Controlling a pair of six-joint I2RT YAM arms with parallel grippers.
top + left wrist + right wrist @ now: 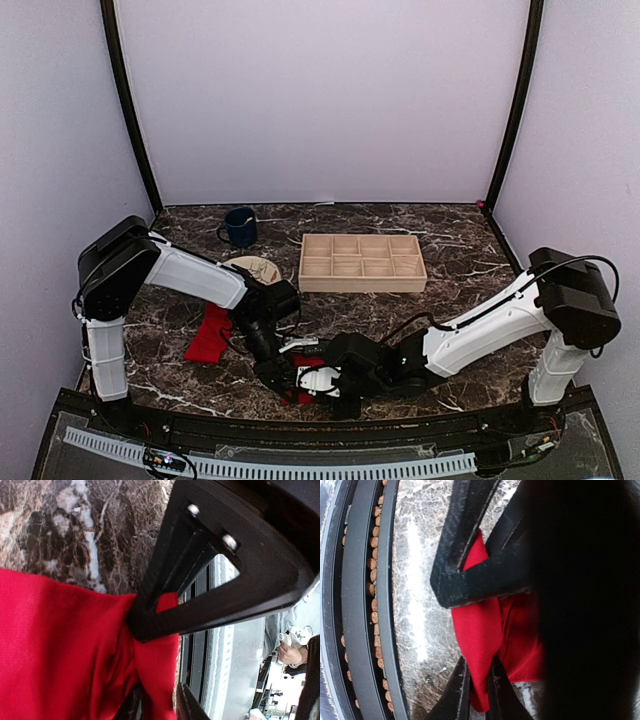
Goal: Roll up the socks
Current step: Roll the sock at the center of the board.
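From above, we see one red sock (pixel 303 362) at 6 o'clock on the table (pixel 460 290), bunched between the two pincers. The left gripper (pixel 283 385) and the right gripper (pixel 314 380) meet there, very close together. The second sock (pixel 210 335) lies flat at 8 o'clock, all alone.

In the left wrist view, the left gripper (pixel 150 662) is narrow and pinches the red sock (pixel 60 650). The cloth gathers up at its tip.

In the right wrist view, the right gripper (pixel 475 635) is narrow too, with the red sock (pixel 517 640) squeezed between its jaws.

We think the first sock is being rolled, and it is not a tight bundle yet. Next, one pincer should hold its end while the other turns the cloth over itself. The second sock has not been rolled yet.
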